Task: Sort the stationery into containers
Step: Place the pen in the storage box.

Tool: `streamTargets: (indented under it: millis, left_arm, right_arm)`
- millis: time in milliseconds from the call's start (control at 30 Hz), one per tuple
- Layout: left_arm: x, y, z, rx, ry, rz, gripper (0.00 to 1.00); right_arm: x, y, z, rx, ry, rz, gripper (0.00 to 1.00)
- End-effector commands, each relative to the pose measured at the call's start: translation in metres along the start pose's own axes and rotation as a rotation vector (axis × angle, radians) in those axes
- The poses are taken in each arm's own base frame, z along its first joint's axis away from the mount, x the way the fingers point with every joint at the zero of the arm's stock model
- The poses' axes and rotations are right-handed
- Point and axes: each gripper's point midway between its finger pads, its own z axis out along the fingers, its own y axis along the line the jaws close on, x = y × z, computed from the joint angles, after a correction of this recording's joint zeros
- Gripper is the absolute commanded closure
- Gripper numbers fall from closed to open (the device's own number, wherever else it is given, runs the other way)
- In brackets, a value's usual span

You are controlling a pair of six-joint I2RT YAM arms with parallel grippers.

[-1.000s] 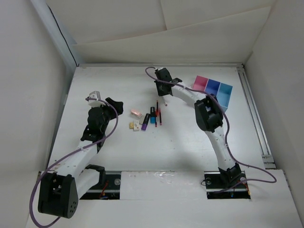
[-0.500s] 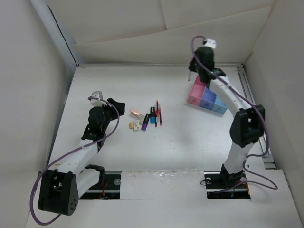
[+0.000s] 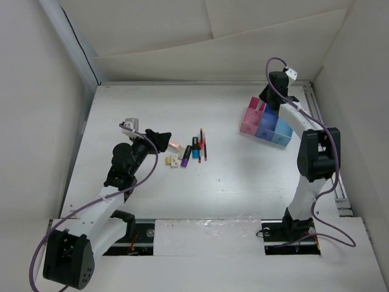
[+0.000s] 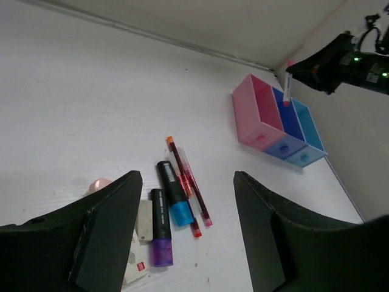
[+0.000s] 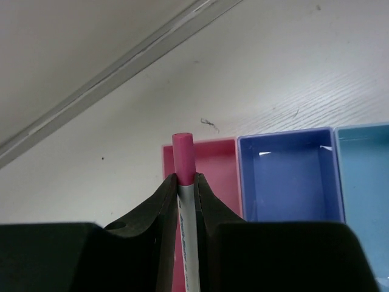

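The right hand clamps a pen upright, its end pointing down at the pink bin beneath; the left hand gapes empty near the pile

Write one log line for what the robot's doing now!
right gripper: shut on pink pen, above bins | left gripper: open, empty, near pile | next: likely drop pen

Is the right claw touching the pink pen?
Touching. The right wrist view shows the right claw shut on the pen, pressed against its barrel on both sides with no gap.
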Motion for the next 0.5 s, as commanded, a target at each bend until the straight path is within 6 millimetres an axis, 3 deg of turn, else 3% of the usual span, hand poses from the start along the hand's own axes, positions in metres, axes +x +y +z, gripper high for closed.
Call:
streamTargets:
  millis: [0, 300, 467]
  left_arm:
    - [-0.026, -0.036, -0.012, 0.142, -0.107, 0.085, 0.4]
    - [-0.046, -0.041, -0.031, 0.143, -0.201, 0.092, 0.34]
    - [-0.052, -0.04, -0.039, 0.124, -0.233, 0.091, 0.3]
  right_arm:
    - [-0.009, 0.021, -0.007, -0.046, -0.04, 0.018, 1.0]
    - [0.023, 0.019, 0.009, -0.001, 0.012, -0.064, 1.0]
    - [0.025, 0.019, 0.007, 0.016, 0.011, -0.072, 0.97]
